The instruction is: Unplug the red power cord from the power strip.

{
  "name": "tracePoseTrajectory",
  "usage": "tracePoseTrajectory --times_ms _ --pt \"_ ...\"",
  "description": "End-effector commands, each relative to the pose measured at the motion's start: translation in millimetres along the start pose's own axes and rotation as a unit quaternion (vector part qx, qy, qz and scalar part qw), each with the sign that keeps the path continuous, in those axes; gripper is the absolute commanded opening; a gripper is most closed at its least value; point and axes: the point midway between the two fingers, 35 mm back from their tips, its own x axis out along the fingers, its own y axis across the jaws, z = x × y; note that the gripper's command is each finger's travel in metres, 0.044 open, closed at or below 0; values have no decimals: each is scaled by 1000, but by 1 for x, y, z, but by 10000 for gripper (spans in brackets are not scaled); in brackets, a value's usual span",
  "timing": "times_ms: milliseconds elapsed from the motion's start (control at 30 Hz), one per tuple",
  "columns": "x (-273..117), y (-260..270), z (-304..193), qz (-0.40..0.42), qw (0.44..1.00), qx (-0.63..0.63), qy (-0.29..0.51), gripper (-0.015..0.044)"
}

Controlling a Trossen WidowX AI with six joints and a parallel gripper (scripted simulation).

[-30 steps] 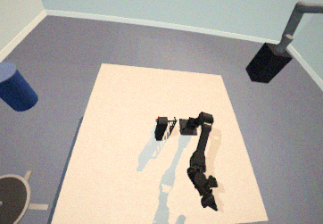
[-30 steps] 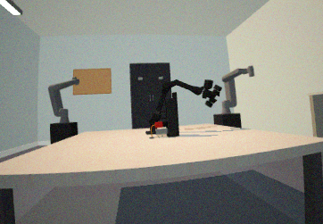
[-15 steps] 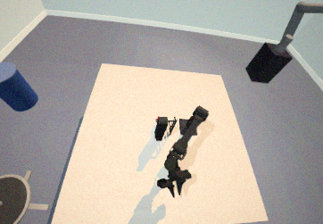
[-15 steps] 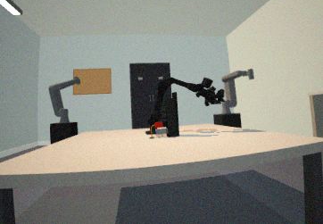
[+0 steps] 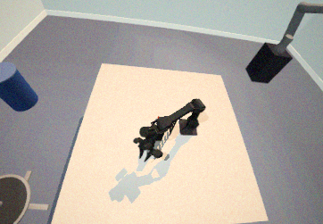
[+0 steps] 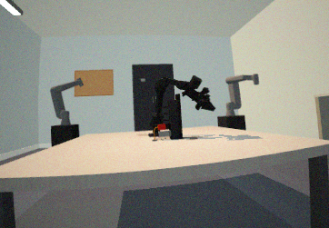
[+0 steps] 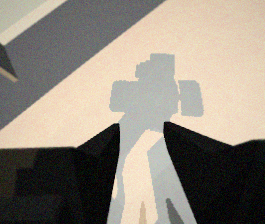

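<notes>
My gripper (image 5: 143, 159) (image 6: 210, 106) (image 7: 141, 123) is partly open, with nothing between its fingertips. It is held in the air above the table, away from the red part and the grey block. In the exterior view, a small red part (image 6: 161, 126) sits on a light grey block (image 6: 164, 133), low beside a tall black panel (image 6: 175, 116). A thin yellowish cord shows at their left. In the top view the arm covers most of this group. Whether the red plug is seated in the strip is too small to tell. The wrist view shows none of these things.
The pale table top (image 5: 107, 99) (image 6: 91, 155) (image 7: 233, 60) carries the arm's base and the black panel. The arm's shadow lies on it. Off the table stand a blue cylinder (image 5: 19, 90), a black box (image 5: 268, 64) with a grey arm, and a round dark seat (image 5: 12, 199).
</notes>
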Motion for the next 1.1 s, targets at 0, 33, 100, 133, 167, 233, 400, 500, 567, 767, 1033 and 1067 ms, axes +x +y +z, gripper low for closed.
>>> tracePoseTrajectory --times_ms 0,33,100,133,167,233,400,500,567,767,1033,1067 --pt "-28 -48 -9 -58 992 109 -1 160" --pt "-35 -58 -11 -70 988 135 -2 160" --pt "-45 -71 -22 -91 977 191 5 160" --pt "-50 -78 -27 -101 971 218 8 160" --pt "-55 -84 -33 -111 963 245 10 160" --pt "-69 -99 -47 -137 939 314 16 160" --pt "-114 -136 -96 -216 831 513 19 160" --pt "-132 -144 -119 -251 770 585 23 160" --pt "-150 -148 -144 -290 700 653 28 160" --pt "-215 -139 -221 -407 427 807 27 160" --pt "-230 -132 -238 -433 357 827 23 160" --pt "-230 -132 -238 -433 357 827 23 160"
